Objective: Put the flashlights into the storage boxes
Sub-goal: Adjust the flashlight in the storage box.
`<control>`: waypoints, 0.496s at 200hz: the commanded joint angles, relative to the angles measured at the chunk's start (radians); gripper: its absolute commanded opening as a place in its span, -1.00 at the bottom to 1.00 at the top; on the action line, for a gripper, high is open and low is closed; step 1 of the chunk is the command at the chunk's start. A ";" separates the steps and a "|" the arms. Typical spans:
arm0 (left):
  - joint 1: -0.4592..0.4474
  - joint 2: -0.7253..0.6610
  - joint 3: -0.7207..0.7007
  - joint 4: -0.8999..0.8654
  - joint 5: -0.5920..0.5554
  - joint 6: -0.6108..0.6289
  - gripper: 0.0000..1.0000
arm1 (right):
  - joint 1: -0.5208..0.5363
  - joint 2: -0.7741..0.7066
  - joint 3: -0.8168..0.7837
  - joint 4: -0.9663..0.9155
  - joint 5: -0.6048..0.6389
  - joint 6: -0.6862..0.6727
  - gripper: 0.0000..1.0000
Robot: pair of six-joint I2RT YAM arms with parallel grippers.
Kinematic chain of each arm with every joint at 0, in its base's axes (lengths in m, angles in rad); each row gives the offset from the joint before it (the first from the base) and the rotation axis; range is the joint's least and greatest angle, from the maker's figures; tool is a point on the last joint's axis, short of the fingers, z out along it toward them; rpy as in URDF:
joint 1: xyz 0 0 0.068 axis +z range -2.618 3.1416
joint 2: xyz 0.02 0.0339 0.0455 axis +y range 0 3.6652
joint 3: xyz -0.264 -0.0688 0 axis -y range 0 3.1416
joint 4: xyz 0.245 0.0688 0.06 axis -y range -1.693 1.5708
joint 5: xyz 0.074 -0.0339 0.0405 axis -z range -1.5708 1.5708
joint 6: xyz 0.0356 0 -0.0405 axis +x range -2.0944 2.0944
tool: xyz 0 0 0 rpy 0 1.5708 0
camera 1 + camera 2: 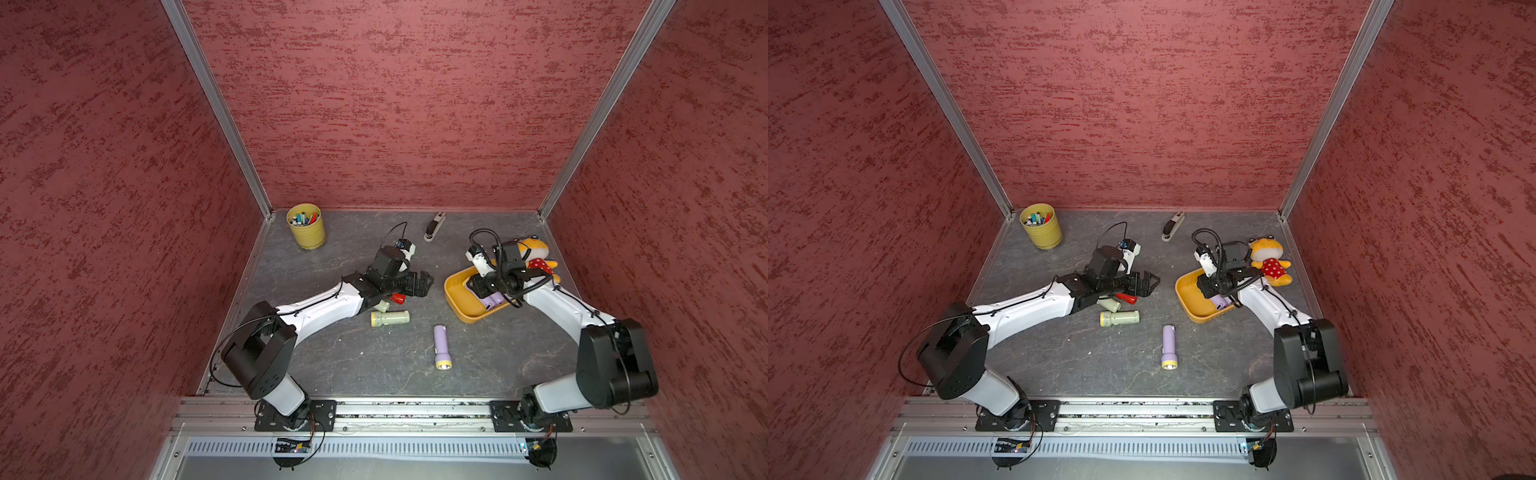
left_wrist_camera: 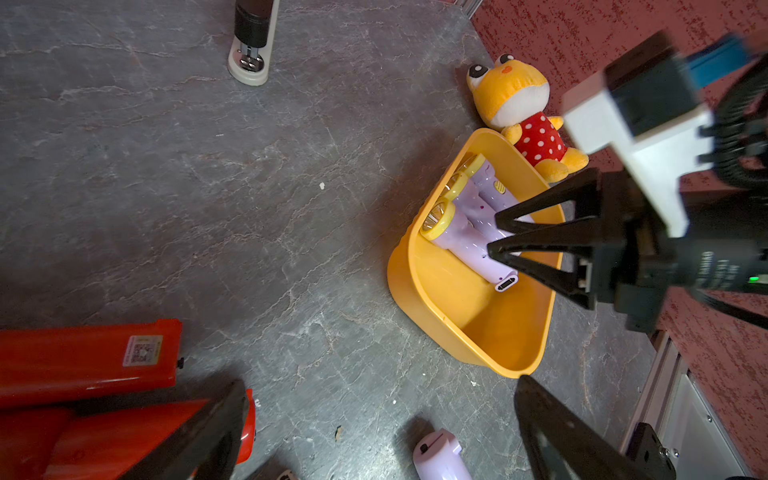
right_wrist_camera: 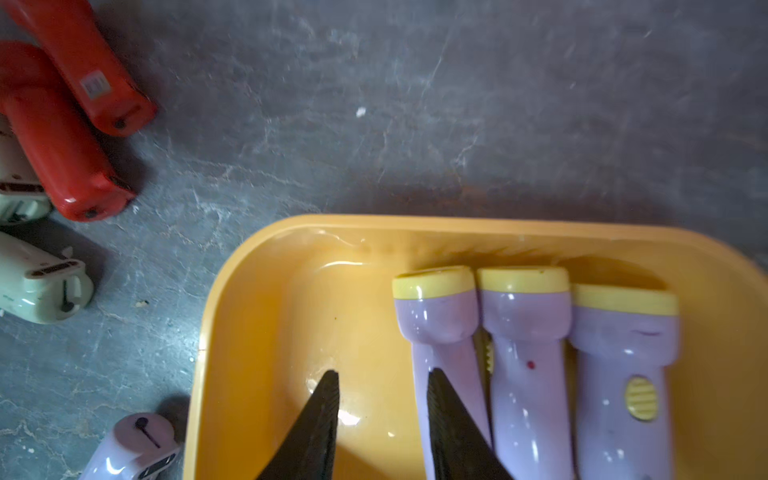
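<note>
Right gripper (image 3: 382, 374) stands empty, jaws apart, in the tray (image 3: 415, 222) beside three lilac flashlights (image 3: 525, 324) (lift straight up, I'd say); left gripper (image 1: 420, 283) gapes wide by the red flashlights (image 3: 62, 166).

Three lilac flashlights (image 3: 528, 374) are lying side by side in the tray (image 3: 257, 332), heads toward a long wall. The gripper (image 3: 382, 374) is hovering over the tray's bare half, jaws apart, empty. Red flashlights (image 3: 62, 137), green flashlights (image 3: 41, 282) and a fourth lilac (image 3: 133, 446) are lying on the table (image 3: 415, 104).
</note>
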 commanded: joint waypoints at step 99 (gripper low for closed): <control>-0.004 0.017 0.019 0.013 -0.009 0.007 0.99 | 0.005 0.091 0.021 -0.018 0.260 0.056 -0.10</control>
